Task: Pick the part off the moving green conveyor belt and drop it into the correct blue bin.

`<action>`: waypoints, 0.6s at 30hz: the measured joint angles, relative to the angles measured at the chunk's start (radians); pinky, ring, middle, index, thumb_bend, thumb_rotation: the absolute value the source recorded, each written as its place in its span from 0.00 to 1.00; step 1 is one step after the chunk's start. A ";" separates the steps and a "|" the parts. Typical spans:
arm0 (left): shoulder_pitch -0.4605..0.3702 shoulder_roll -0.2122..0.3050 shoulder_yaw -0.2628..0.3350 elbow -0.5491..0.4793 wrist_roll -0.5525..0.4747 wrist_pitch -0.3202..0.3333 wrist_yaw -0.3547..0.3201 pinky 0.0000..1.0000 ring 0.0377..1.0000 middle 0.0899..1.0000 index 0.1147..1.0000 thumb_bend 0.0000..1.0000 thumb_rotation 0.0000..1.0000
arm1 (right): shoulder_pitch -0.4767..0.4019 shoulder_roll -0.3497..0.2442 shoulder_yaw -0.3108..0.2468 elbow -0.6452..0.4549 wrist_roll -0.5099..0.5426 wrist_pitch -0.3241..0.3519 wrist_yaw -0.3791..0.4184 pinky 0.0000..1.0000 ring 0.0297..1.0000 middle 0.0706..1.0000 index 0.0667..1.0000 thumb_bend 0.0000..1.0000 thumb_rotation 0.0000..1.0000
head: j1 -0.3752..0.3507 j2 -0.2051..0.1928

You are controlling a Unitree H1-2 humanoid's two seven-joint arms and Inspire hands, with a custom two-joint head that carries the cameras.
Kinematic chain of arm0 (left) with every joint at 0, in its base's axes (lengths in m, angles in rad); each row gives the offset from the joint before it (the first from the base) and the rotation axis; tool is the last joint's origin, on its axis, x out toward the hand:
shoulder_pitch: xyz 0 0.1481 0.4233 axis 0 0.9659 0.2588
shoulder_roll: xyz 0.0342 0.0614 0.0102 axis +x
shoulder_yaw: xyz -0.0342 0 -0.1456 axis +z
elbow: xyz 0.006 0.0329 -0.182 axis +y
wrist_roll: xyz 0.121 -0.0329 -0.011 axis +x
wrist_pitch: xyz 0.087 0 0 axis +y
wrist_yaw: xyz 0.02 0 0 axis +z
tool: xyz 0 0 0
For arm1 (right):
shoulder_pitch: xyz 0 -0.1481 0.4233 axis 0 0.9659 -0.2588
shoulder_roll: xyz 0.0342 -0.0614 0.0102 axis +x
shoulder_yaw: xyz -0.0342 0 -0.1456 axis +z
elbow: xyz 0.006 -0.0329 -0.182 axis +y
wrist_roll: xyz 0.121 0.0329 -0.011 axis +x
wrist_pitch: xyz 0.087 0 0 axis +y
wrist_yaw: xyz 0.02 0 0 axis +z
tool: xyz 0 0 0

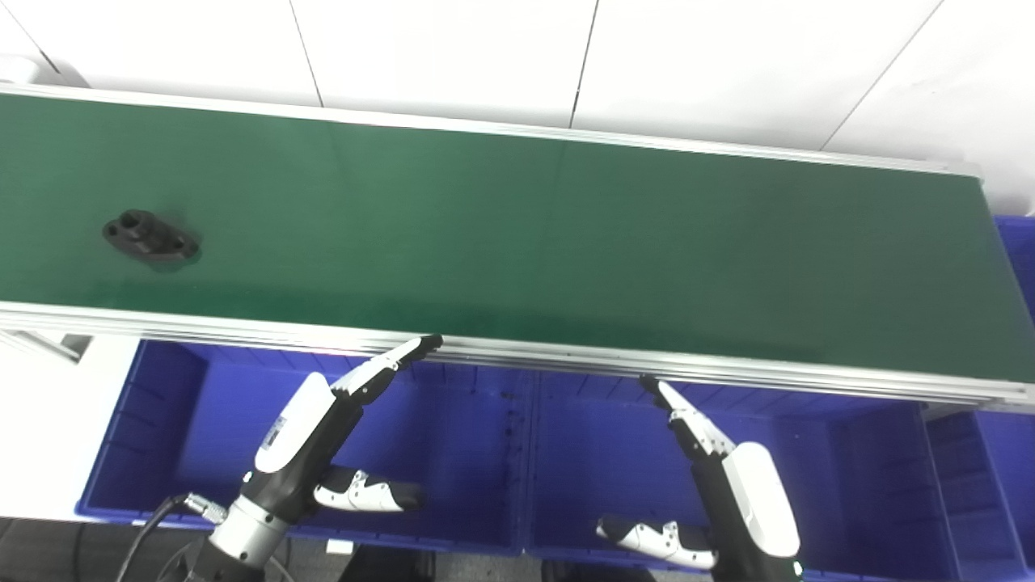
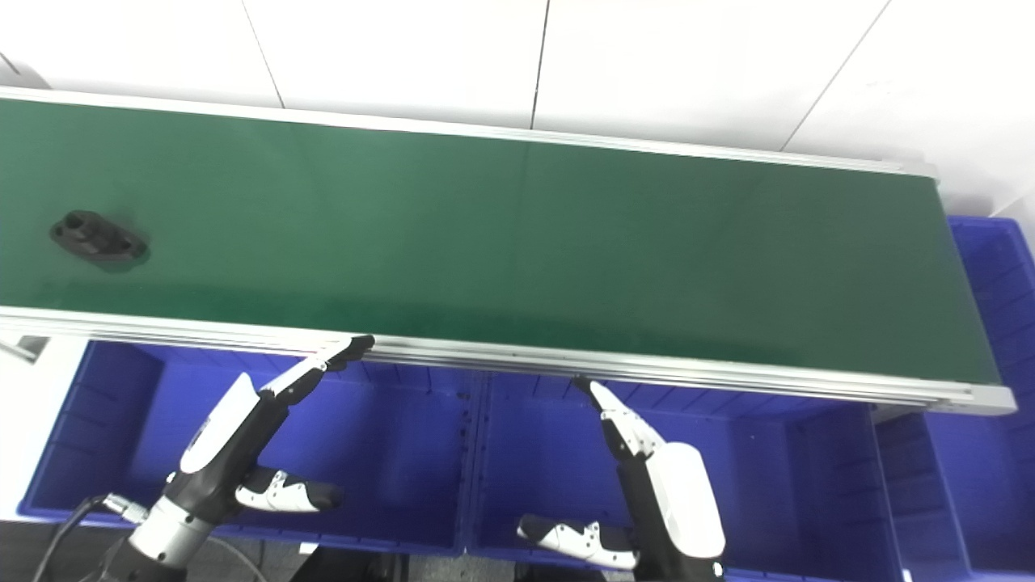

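Waiting step: black flanged part (image 1: 150, 237) rides the green conveyor belt (image 1: 517, 242) far left; left hand (image 1: 323, 428) and right hand (image 1: 720, 477), fingers apart and empty, hover over blue bins (image 1: 453, 453). Next: time the left hand's reach.

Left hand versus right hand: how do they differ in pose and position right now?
The left hand leans rightward, its fingers at the conveyor belt's near rail; the right hand leans leftward, its fingers just short of that rail. The left is nearer the black part. Both are open, holding nothing, above the blue bins.
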 measured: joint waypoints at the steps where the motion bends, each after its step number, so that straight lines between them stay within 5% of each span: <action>1: -0.005 0.000 -0.003 0.014 0.000 -0.001 0.002 0.85 0.88 0.90 0.90 0.82 0.90 | -0.002 -0.001 0.001 0.002 -0.001 0.000 0.001 0.79 0.87 0.91 0.94 0.86 0.82 | -0.012 -0.009; 6: -0.043 0.012 -0.015 0.067 0.005 0.000 0.007 0.87 0.88 0.91 0.91 0.83 0.94 | -0.010 -0.003 0.007 0.022 -0.021 -0.001 0.003 0.83 0.88 0.92 0.95 0.84 0.95 | -0.038 -0.003; 15: -0.032 0.031 -0.013 0.066 0.051 0.000 0.034 0.85 0.88 0.90 0.91 0.80 0.91 | 0.014 -0.002 0.005 0.022 -0.053 -0.005 -0.015 0.86 0.89 0.91 0.92 0.82 0.96 | -0.051 -0.003; 18: -0.018 0.024 -0.007 0.058 0.064 0.000 0.038 0.84 0.87 0.89 0.90 0.81 0.91 | 0.017 -0.003 -0.005 0.025 -0.053 -0.008 -0.033 0.85 0.88 0.90 0.91 0.82 0.96 | -0.043 -0.040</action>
